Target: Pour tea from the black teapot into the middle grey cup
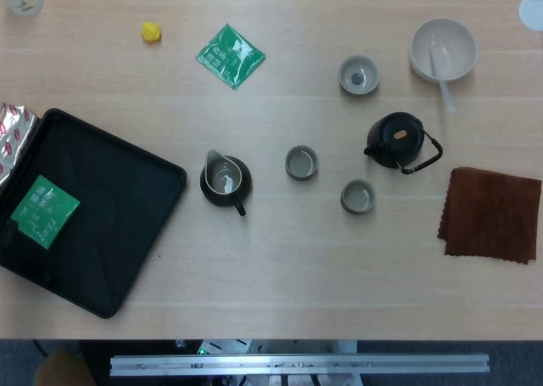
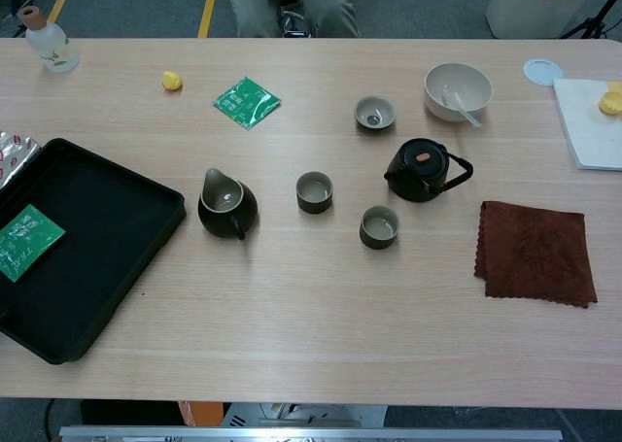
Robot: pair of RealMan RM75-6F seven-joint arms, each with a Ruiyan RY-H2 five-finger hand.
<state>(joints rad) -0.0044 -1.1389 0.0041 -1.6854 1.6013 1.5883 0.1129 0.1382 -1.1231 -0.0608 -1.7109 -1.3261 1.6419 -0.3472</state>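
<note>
The black teapot [image 1: 395, 140] [image 2: 422, 170] stands upright on the table, right of centre, its handle folded toward the right. Three grey cups lie around it: one [image 1: 301, 162] [image 2: 314, 191] to its left, one [image 1: 358, 197] [image 2: 379, 226] in front of it, one [image 1: 358, 75] [image 2: 374, 113] behind it. Nothing touches the teapot or the cups. The left hand's fingertips show at the left edge, over the tray; the right hand does not show in the head view or the chest view.
A dark pitcher [image 1: 225, 180] [image 2: 226, 204] stands left of the cups. A black tray [image 1: 110, 225] with a green packet [image 1: 42, 210] fills the left. A brown cloth [image 1: 492, 214] lies at the right, a white bowl [image 1: 443, 48] with a spoon behind the teapot. Another green packet [image 1: 230, 55] lies at the back.
</note>
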